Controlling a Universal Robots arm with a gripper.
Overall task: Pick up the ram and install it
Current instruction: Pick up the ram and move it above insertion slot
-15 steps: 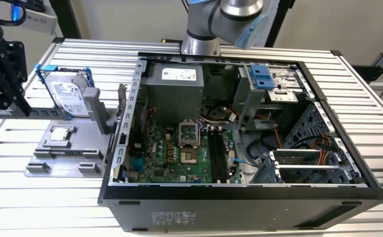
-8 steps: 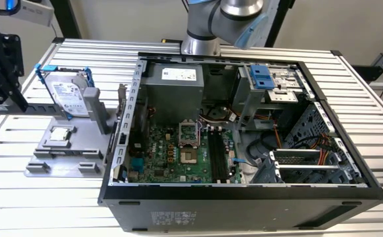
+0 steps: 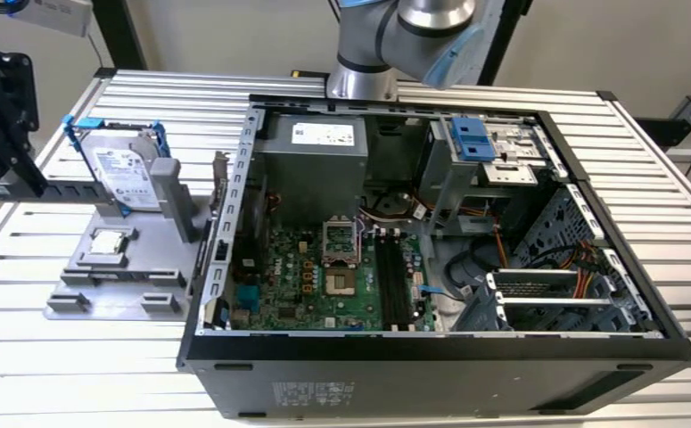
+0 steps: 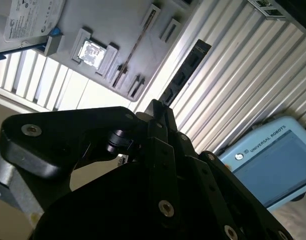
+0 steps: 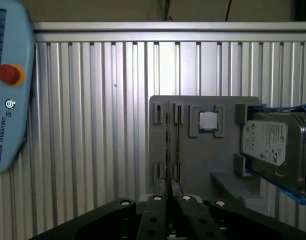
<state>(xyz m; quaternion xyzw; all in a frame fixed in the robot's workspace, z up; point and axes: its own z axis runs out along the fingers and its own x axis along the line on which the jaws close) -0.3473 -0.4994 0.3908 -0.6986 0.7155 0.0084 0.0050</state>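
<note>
The ram (image 5: 169,145) is held in my gripper above the table, a thin stick seen edge-on. In the exterior view the ram (image 3: 217,176) is at the holder's (image 3: 113,299) side away from the computer case. My gripper (image 5: 170,199) is well away from the holder, lined up with the ram's edge, and its dark fingers meet at the middle, shut on the ram. The gripper (image 4: 157,107) looks the same in the second wrist view, where the ram (image 4: 138,45) sticks out from between its fingers. The arm (image 3: 375,40) rises behind the case.
The open computer case (image 3: 440,357) lies on the slatted table (image 3: 71,357), with the motherboard's long dark slots (image 3: 395,278) inside. The holder carries a hard drive (image 3: 125,174) in a blue frame and a small square processor chip (image 3: 107,241). A pale blue pendant (image 5: 8,85) lies nearby.
</note>
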